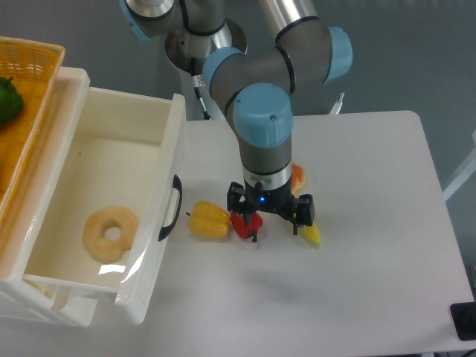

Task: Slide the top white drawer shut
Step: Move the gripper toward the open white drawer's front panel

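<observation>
The top white drawer (pixel 111 141) stands pulled far out of the cabinet at the left, with its curved black handle (pixel 173 206) on the front panel facing the table. A pale ring-shaped toy doughnut (pixel 111 233) lies inside it. My gripper (pixel 274 227) points straight down over the table to the right of the drawer, about a hand's width from the handle. Its jaws look spread apart and hold nothing. It hovers among toy food, with a red pepper (pixel 245 222) just beneath its left side. It does not touch the drawer.
A yellow pepper (pixel 209 220) lies between the handle and the gripper. A small yellow piece (pixel 312 235) and an orange piece (pixel 298 177) lie by the gripper's right side. A wicker basket (pixel 33 89) holding a green item (pixel 7 100) sits on the cabinet.
</observation>
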You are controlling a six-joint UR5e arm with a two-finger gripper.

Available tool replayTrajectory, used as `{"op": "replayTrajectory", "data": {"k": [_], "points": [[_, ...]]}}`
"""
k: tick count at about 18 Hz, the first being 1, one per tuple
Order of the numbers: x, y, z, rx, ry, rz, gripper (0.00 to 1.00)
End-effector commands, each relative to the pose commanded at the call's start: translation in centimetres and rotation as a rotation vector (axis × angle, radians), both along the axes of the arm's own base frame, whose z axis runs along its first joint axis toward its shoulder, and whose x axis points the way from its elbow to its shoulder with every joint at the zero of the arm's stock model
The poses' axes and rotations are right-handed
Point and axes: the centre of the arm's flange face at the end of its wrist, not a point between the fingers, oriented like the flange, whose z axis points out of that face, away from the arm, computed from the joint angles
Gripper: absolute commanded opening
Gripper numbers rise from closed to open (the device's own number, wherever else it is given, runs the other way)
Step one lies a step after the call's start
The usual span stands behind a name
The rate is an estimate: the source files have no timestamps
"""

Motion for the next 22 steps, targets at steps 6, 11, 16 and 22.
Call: {"op": "replayTrajectory", "data": {"k": [6,11,16,22], "points": [[1.9,1.8,-1.9,-0.005,-0.037,0.022,1.00],[2.2,2.4,-3.3,0.007,-0.086,0.056,1.00],[2.4,2.8,-4.7,0.015,-0.135,0.078,1.00],[3.2,2.7,-6.2,0.019,-0.217,0.077,1.00]]}}
